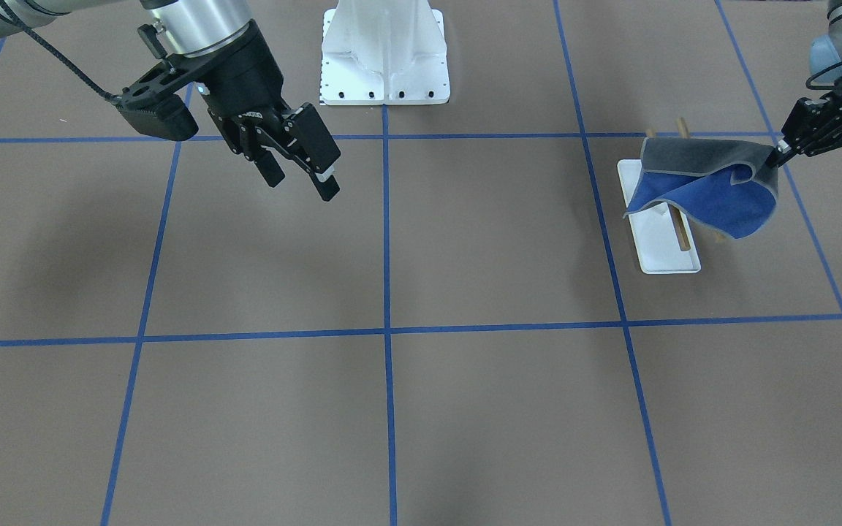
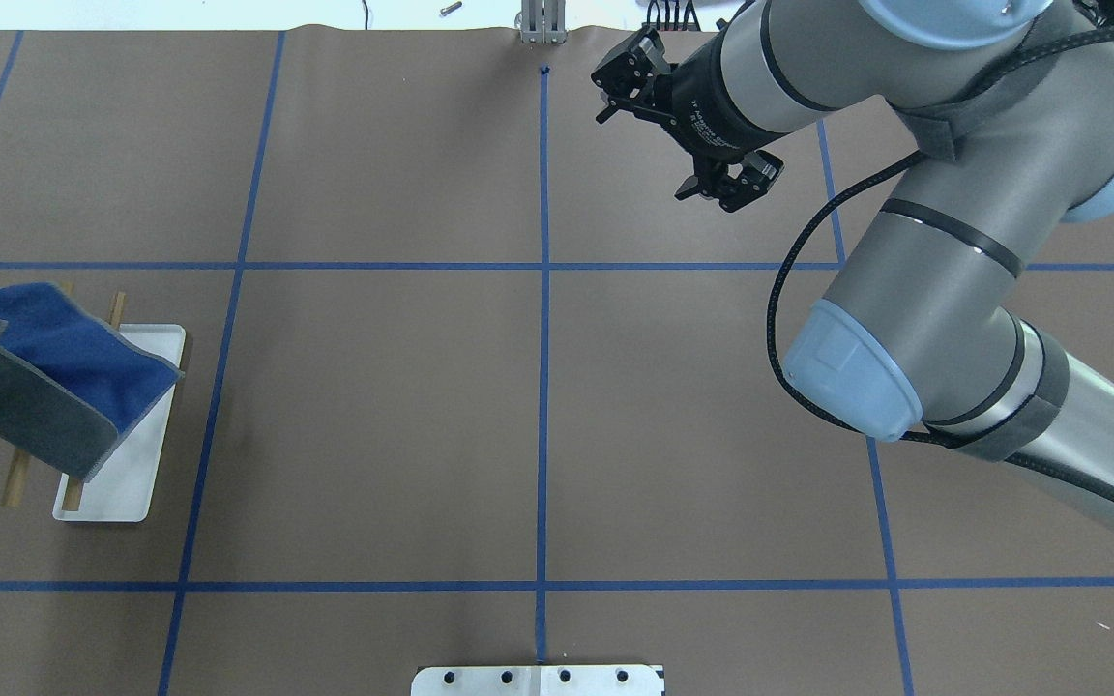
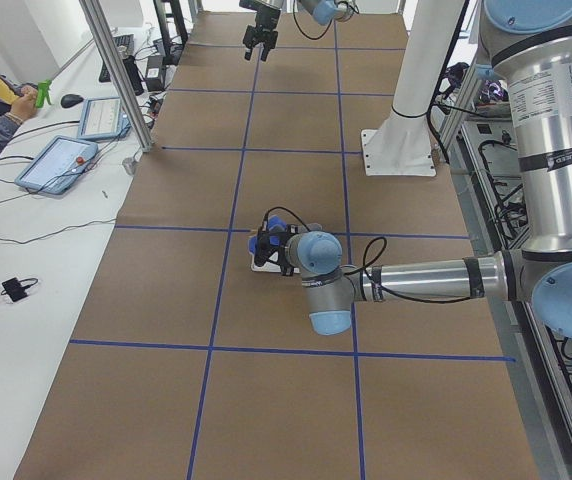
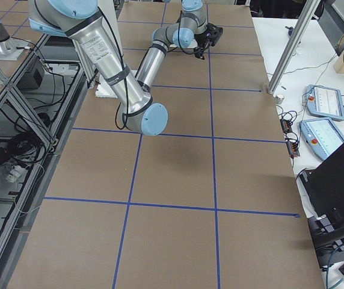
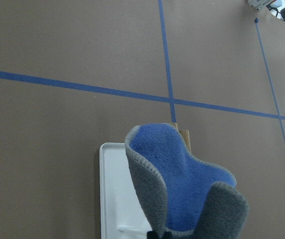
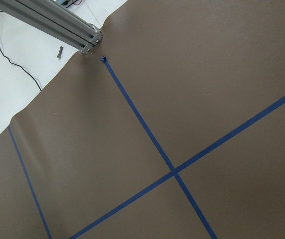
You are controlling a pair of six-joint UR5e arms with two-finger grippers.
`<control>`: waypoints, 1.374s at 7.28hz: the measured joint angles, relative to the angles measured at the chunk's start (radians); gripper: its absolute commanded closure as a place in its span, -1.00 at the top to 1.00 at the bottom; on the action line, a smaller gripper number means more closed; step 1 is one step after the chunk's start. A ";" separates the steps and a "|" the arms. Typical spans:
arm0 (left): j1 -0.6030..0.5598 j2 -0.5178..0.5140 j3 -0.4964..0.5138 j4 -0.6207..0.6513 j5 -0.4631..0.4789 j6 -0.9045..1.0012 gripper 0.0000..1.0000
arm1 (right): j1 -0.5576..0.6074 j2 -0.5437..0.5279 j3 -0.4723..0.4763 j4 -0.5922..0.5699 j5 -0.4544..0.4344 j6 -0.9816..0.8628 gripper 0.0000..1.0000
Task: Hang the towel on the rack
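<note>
The towel, grey on one side and blue on the other, is draped over the rack's wooden rods, above the rack's white base. My left gripper is shut on a grey corner of the towel and holds it up at the rack's side. In the overhead view the towel covers most of the rack, and the left gripper is out of frame. The left wrist view shows the folded towel over the base. My right gripper is open and empty, hovering far from the rack.
The white robot pedestal stands at the table's middle on the robot's side. Blue tape lines divide the brown table into squares. Tablets and cables lie on the side bench beyond the table edge.
</note>
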 measured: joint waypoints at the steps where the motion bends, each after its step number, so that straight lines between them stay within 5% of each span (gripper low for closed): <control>1: -0.001 -0.001 0.000 0.000 0.004 0.001 0.96 | 0.001 -0.003 0.000 -0.001 0.000 -0.001 1.00; 7: -0.067 -0.017 0.021 0.026 0.133 0.024 0.96 | 0.062 -0.084 0.024 -0.004 0.039 -0.076 1.00; 10: -0.140 -0.041 0.064 0.194 0.263 0.366 0.96 | 0.193 -0.261 0.069 -0.001 0.144 -0.347 1.00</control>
